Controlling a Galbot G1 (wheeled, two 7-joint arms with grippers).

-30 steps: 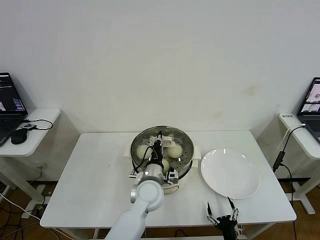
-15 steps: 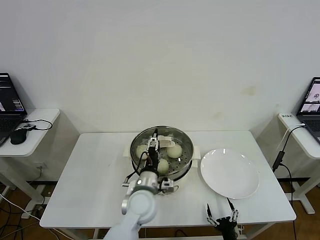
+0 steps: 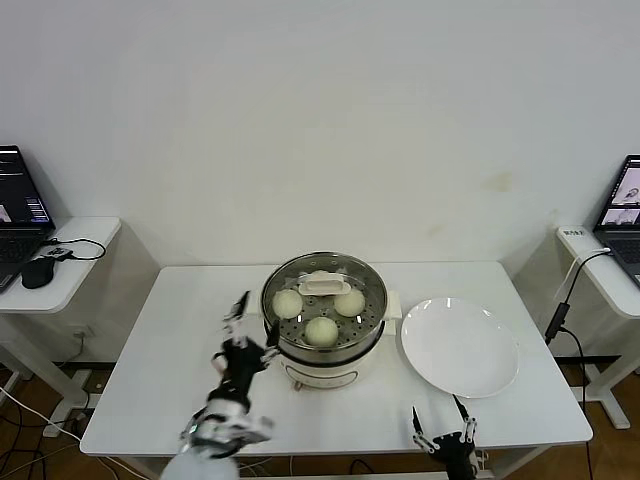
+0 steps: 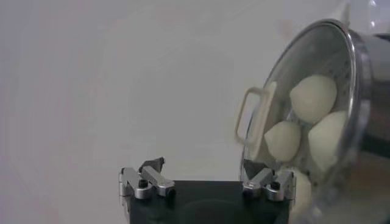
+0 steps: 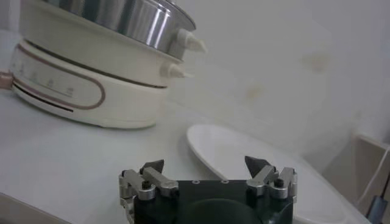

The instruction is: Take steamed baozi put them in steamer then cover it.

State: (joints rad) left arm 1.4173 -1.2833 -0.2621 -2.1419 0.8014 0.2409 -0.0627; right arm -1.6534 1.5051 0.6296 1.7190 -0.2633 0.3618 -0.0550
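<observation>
The steamer (image 3: 325, 345) stands at the table's middle, a steel pot on a cream base. The glass cover (image 3: 345, 268) with its cream handle (image 3: 319, 287) sits on it. Under the glass lie several baozi (image 3: 321, 331). In the left wrist view the cover (image 4: 341, 91), its handle (image 4: 251, 122) and the baozi (image 4: 312, 97) show beside the open fingers. My left gripper (image 3: 250, 325) is open and empty, just left of the steamer, apart from it. My right gripper (image 3: 440, 425) is open and empty at the table's front edge; in its wrist view it (image 5: 205, 170) faces the plate.
A flat white plate (image 3: 459, 346) lies right of the steamer, also in the right wrist view (image 5: 244, 152). Side desks hold a laptop (image 3: 20, 205) with a mouse at far left and a laptop (image 3: 622, 210) at far right. Cables hang by the table's right side.
My left gripper has let go of the cover's handle and drawn back from over the steamer to its left side, nearer me. The cover stays on the pot. The right arm is still.
</observation>
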